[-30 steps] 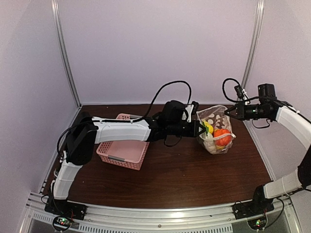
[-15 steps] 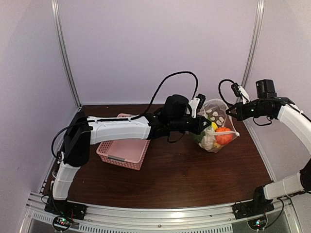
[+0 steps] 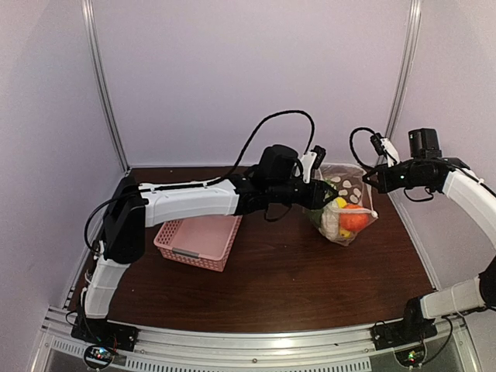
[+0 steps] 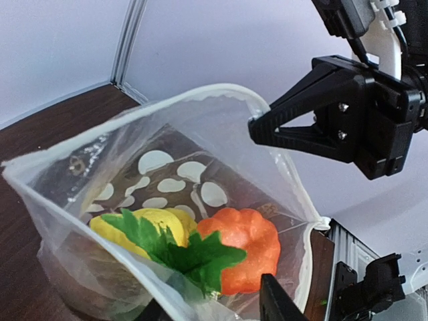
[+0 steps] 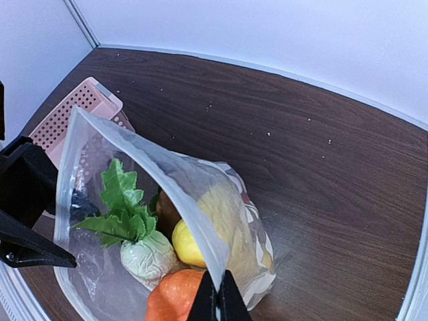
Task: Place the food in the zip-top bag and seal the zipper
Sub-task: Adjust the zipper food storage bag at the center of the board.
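**A:** Where is the zip-top bag (image 4: 174,184) found, and why is it held so?

**B:** It is seen at the far right of the table (image 3: 271,279), between the two arms and well apart from the pink basket (image 3: 198,240). Its bottom appears to be rested on the wood. The food (image 4: 244,241) is already lodged inside: orange, yellow, white and leafy green pieces. The rim is kept lifted, it is judged, so that nothing is spilled before sealing.

**A:** How are the jaws set?

**B:** The right gripper (image 5: 217,297) is clenched on the rim. The left gripper (image 3: 324,194) is seen with its fingers parted and the near rim passed between them; no pinch is shown.

**A:** Which way is the bag pointed?

**B:** The mouth is turned upward and toward the left arm, gaping. The zipper (image 4: 221,87) is laid lengthwise roughly from one gripper to the other, across the table's width. It is bowed into a loop, so straightening is thought necessary first.
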`<state>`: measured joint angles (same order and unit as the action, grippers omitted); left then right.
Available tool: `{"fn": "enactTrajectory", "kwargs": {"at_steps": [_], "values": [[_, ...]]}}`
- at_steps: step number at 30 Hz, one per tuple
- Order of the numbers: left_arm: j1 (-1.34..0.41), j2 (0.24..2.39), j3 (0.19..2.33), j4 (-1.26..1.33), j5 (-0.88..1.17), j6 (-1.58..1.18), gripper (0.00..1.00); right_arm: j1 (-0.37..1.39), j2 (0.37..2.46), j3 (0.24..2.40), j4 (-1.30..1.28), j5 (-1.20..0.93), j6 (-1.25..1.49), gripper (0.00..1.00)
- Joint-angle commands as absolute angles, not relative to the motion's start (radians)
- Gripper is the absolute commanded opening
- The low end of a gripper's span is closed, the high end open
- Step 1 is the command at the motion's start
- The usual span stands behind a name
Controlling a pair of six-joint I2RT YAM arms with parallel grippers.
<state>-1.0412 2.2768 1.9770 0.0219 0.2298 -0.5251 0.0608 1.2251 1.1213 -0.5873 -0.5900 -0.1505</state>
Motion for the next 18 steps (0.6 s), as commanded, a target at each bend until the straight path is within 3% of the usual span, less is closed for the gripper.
{"fn": "enactTrajectory", "kwargs": {"at_steps": [1,6,18], "values": [[-1.013,2.252,1.961,0.012,0.251,-0.524,0.47,0.050,1.194,1.187,-0.557,-0.531,-0.122,0.00],[-1.001,2.169,1.900,0.007,0.225,-0.457,0.67,0.037,1.244,1.233,-0.562,-0.493,-0.099,0.00],[-0.917,1.983,1.617,-0.037,0.207,-0.436,0.70,0.032,1.328,1.147,-0.531,-0.516,-0.112,0.00]]}}
